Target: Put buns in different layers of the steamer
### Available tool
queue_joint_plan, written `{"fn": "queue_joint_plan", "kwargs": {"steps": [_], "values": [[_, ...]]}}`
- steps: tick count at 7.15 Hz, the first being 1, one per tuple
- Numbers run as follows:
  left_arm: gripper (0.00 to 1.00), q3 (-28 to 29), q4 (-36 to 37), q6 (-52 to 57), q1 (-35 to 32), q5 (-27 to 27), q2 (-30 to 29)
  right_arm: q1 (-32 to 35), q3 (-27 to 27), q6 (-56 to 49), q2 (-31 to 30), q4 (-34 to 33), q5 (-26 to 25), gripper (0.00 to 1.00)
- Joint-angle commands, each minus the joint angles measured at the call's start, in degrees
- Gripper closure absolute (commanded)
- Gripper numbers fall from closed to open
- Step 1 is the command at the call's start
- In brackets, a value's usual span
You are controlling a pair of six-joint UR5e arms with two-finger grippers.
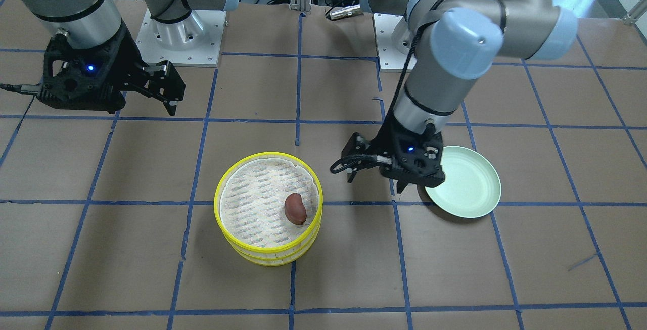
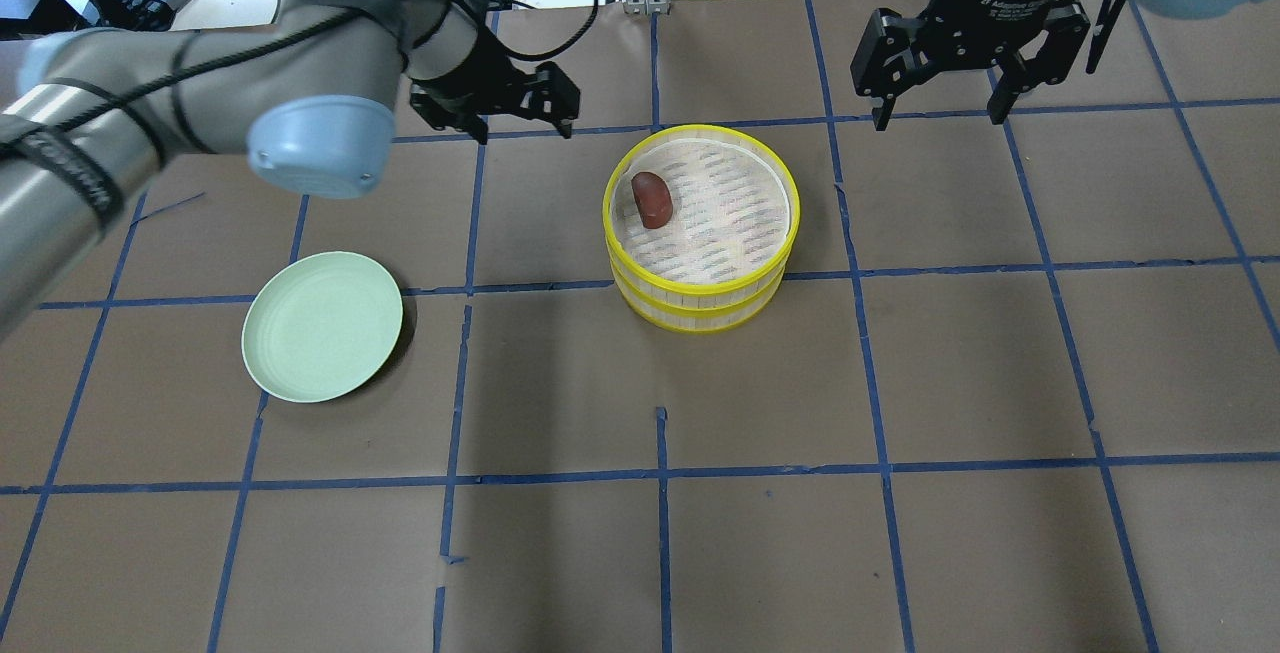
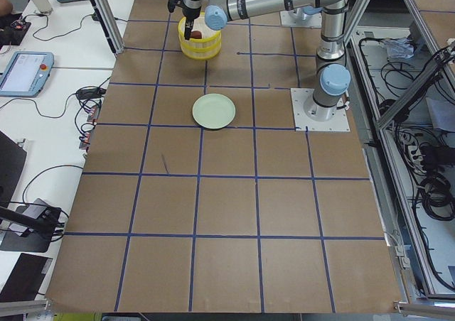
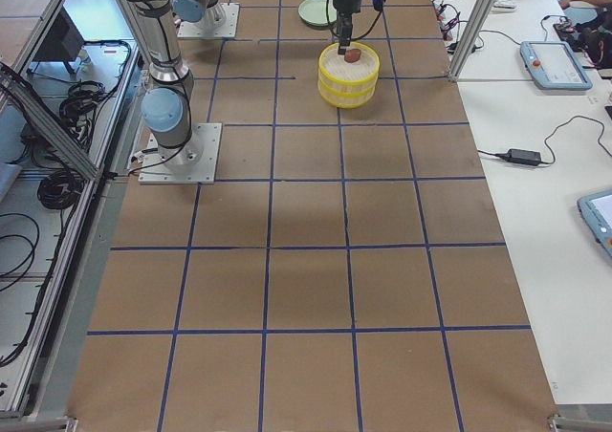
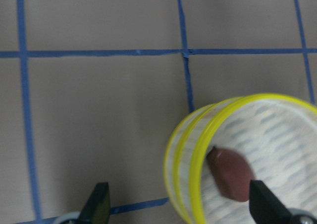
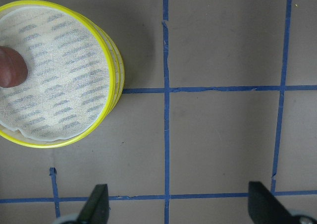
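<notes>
The left pincer (image 2: 522,121) hangs spread and holding nothing, near the steamer's rim on the plate's side. The right pincer (image 2: 940,116) gapes just as wide, well apart on the other side. Between them, the top tray (image 2: 797,208) sits on the lower tray (image 2: 700,321), both round with yellow rims. The glossy oval reddish-brown bun (image 2: 652,200) lies on the top tray's woven whitish liner by the rim. Brown, blue-taped desk (image 2: 900,383) spreads all around the stack, and a smooth pale green plate (image 2: 322,326) lies well apart.

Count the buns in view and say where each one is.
1. The reddish-brown bun lies on the liner of the top steamer tray, near its rim. No other shows; one may be hidden in the lower tray.
</notes>
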Motion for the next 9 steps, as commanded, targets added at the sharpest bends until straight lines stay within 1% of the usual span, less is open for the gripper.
{"fn": "queue_joint_plan", "kwargs": {"steps": [1, 2, 3, 4, 5, 9], "values": [[0.0, -0.01, -17.98, 5.81, 4.08, 5.99, 10.53, -0.43, -0.82, 0.03, -1.59, 1.75, 0.32, 0.0], [0.0, -0.09, -21.17, 5.81, 4.17, 6.47, 13.63, -0.52, -0.83, 0.03, -1.33, 2.1, 0.42, 0.0], [0.0, -0.44, -22.33, 5.9, 4.17, 7.96, 14.88, -0.43, -0.91, 0.12, -1.33, 2.46, 1.12, 0.0], [0.0, -1.49, -22.69, 5.9, 3.91, 12.93, 15.24, -0.43, -1.18, 1.25, -0.98, 2.55, 1.03, 0.0], [0.0, -0.8, -22.95, 5.99, 3.91, 13.15, 15.76, -0.43, -1.35, 1.35, -0.89, 2.9, 1.03, 0.0], [0.0, -1.59, -23.04, 6.34, 4.0, 12.89, 15.94, -0.17, -0.3, 1.17, -1.68, 3.16, 0.33, 0.0]]}}
